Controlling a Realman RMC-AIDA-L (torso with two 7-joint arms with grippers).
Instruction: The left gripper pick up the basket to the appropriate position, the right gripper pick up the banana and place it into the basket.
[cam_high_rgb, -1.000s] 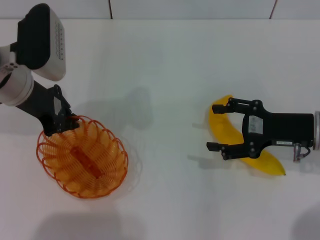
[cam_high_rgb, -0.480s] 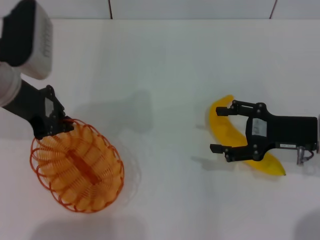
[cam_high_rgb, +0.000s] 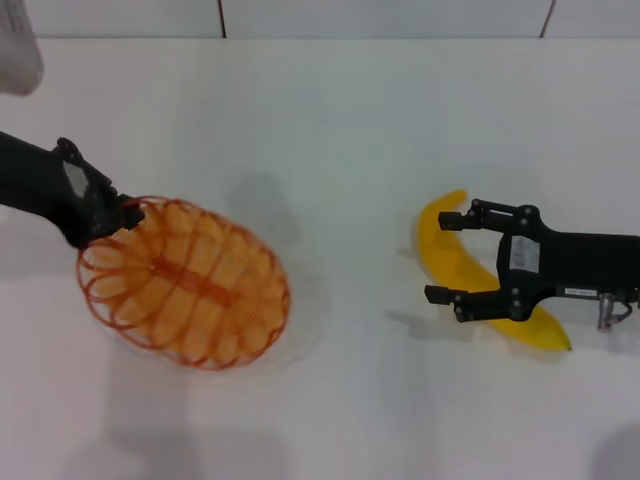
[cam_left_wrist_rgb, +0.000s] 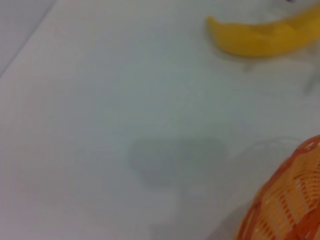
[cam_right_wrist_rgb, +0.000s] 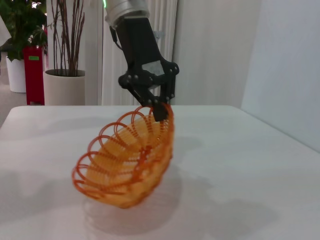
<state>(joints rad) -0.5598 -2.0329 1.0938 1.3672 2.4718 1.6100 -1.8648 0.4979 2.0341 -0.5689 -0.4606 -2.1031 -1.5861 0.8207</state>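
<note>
Basket (cam_high_rgb: 185, 283) swung rightward (lifted, tilted), left claw (cam_high_rgb: 118, 214) clamping rim; right claw (cam_high_rgb: 452, 255) spread.

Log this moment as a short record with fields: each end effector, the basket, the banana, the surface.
left end effector: shut on the basket rim, at the table's left
basket: orange wicker, tilted, held by one end of its rim, nothing in it
right end effector: open, both fingers above the banana
banana: yellow, lying on the table, outside the basket
table: white
</note>
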